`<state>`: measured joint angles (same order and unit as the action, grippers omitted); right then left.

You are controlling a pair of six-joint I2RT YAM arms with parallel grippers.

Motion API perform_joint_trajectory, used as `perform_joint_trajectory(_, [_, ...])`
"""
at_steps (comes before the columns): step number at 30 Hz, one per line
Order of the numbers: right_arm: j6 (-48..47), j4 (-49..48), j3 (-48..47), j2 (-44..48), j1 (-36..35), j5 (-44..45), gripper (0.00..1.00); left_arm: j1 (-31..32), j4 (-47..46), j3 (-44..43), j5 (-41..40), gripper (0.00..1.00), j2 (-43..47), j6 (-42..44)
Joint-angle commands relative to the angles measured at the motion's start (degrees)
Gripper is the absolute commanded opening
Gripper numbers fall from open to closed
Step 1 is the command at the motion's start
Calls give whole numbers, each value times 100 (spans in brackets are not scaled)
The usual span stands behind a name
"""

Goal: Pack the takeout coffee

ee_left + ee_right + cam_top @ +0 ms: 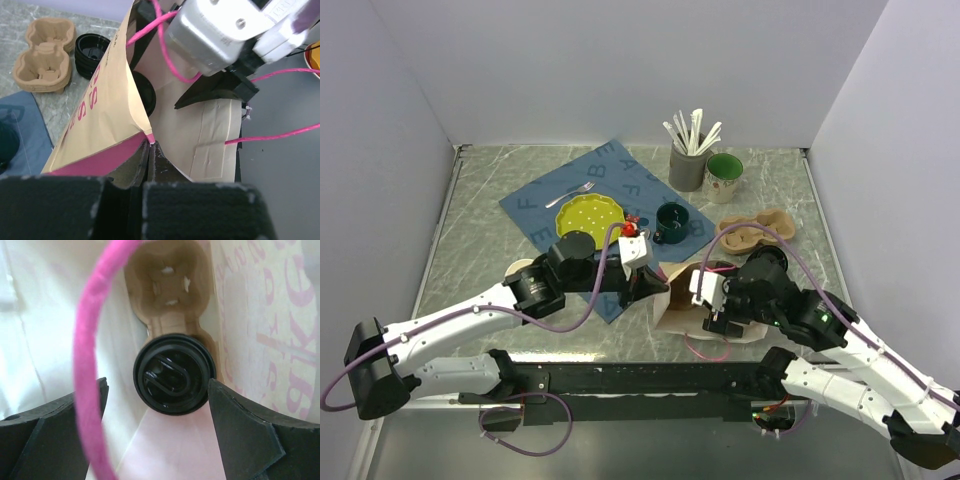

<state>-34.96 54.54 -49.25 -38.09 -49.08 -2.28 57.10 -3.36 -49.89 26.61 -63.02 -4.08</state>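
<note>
The takeout coffee [172, 374] stands deep inside a kraft paper bag [672, 305]; I see only its round black lid from above. It sits in a pocket of a pulp cup carrier [167, 285] on the bag's floor. My right gripper [157, 387] reaches down into the bag and is open, one finger on each side of the lid. The right fingertip [220, 395] is close to the lid's rim and the left one stands apart. My left gripper [149, 150] is shut on the bag's [100, 115] top edge, holding its mouth apart. The bag's pink handle [87, 365] loops across the right wrist view.
A stack of pulp carriers [757, 232] and black lids [92, 52] lie behind the bag, toward its right end. Behind it a blue mat [620, 180] carries a yellow plate [590, 213], a fork [575, 190] and a dark green mug [672, 222]. A grey utensil holder [688, 165] and a green-lined cup [724, 175] stand farther back.
</note>
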Motion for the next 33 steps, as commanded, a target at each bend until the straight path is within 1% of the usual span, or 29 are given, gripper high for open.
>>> perform_joint_trajectory(1, [182,21,-506,-50,21,-255,87,29,159,-407,-173,1,-96,-269])
perform_joint_trajectory(4, [270,74,-769,-155,21,-369,85,20,318,-583,-244,1,-157,-444])
perform_joint_trajectory(5, [288,100,-874,-173,21,-404,84,29,527,-662,-288,1,-184,-497])
perform_joint_trajectory(10, [455,232,-1068,-243,30,-685,82,20,1003,-961,-472,1,-289,-858])
perform_joint_trajectory(14, [665,425,-955,-235,21,-905,80,20,1355,-1251,-578,1,-368,-1165])
perform_joint_trajectory(20, [815,390,-752,-103,21,-1222,78,20,1759,-1593,-710,1,-421,-1709])
perform_joint_trajectory(27, [921,417,-849,-357,21,-1424,77,20,1996,-1542,-885,1,-369,-2246])
perform_joint_trajectory(33, [868,171,-788,-480,21,-1477,75,29,2102,-1445,-1044,1,-377,-2554])
